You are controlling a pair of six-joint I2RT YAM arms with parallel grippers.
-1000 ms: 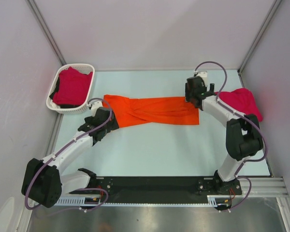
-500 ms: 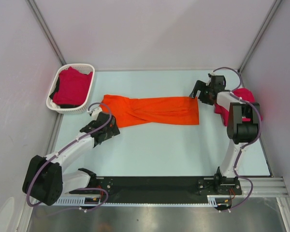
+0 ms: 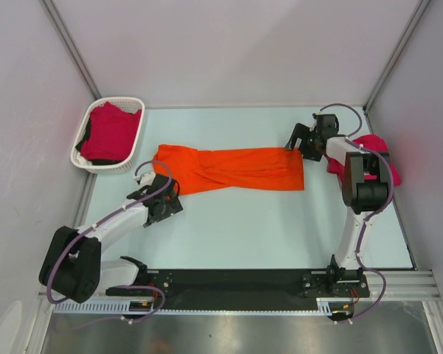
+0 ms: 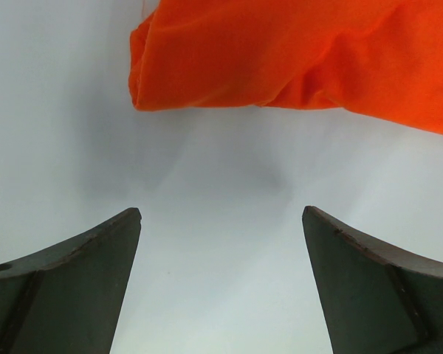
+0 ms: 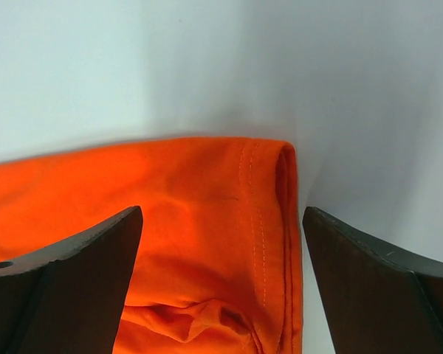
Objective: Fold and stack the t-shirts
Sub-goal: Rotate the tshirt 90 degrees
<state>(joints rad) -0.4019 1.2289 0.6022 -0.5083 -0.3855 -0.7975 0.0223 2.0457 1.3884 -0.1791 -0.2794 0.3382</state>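
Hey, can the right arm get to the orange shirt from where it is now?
Probably yes. The right gripper hangs open just above the orange shirt's corner, and nothing lies between them.

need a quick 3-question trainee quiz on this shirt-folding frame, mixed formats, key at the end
1. True or false: the left fingers are shut on the orange t-shirt.
2. Where does the white basket stand? A) far left corner of the table B) far right corner C) between the arm bases
3. Fill in: the shirt's stitched hem shows between the open ___ fingers.
Key: 1 false, they are open with bare table between them; 2 A; 3 right fingers.
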